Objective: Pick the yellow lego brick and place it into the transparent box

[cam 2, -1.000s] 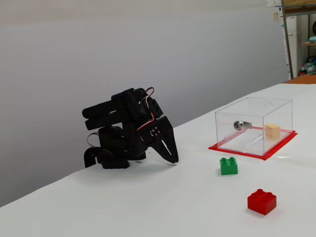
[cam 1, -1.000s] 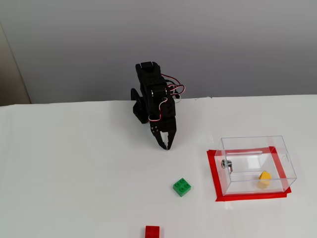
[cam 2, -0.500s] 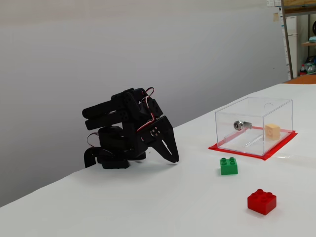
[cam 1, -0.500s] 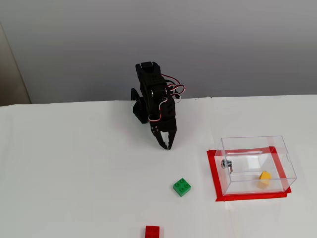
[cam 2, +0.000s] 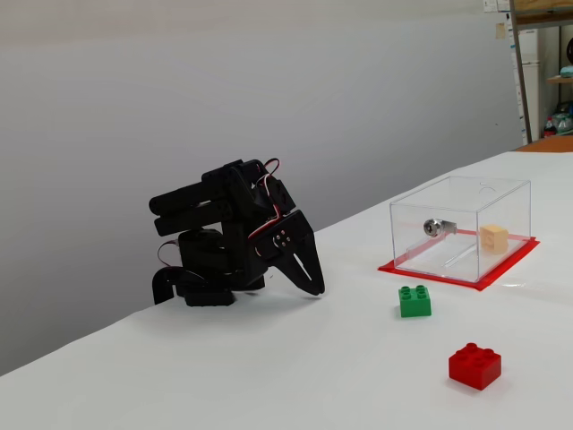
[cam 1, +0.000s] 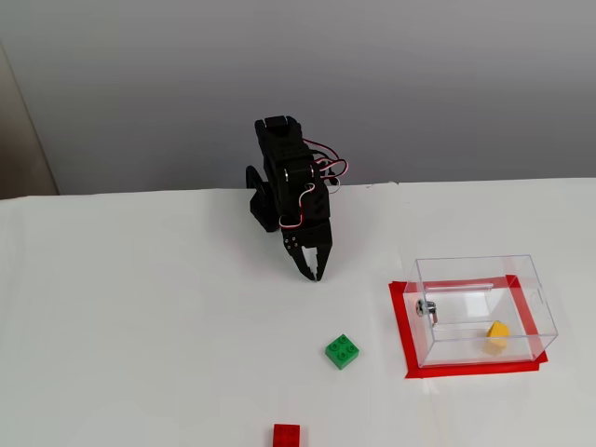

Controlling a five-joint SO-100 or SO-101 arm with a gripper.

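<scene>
Plainly, the fingers (cam 1: 315,270) are pressed together with nothing between them, their tips pointing down at the white surface (cam 1: 140,317) just in front of the folded black arm (cam 1: 289,191); the other fixed view shows the same closed pair (cam 2: 313,285) tucked low, with the tips at or just above the surface. From there the task's thing lies away to the right and nearer the camera in the higher fixed view: the yellow lego brick (cam 1: 497,336) already sits inside the transparent box (cam 1: 484,270), in the box's near right corner, tilted rather than flat as far as can be told. In the lower fixed view it shows as a pale yellow block (cam 2: 493,237) behind the clear wall (cam 2: 430,255), on the side of the box farthest from the arm, with the small metal fitting (cam 2: 433,227) on the wall that faces the fingers. The box stands on a red taped patch (cam 1: 400,326). Between fingers and box, nearer the camera, lies a green brick (cam 1: 343,351), well apart from both, and a red brick (cam 1: 286,435) lies nearer still at the bottom edge. Judged from this layout, the placing looks done, since brick and fingers are well apart and the brick rests within the walls; no further reach toward it seems called for.
</scene>
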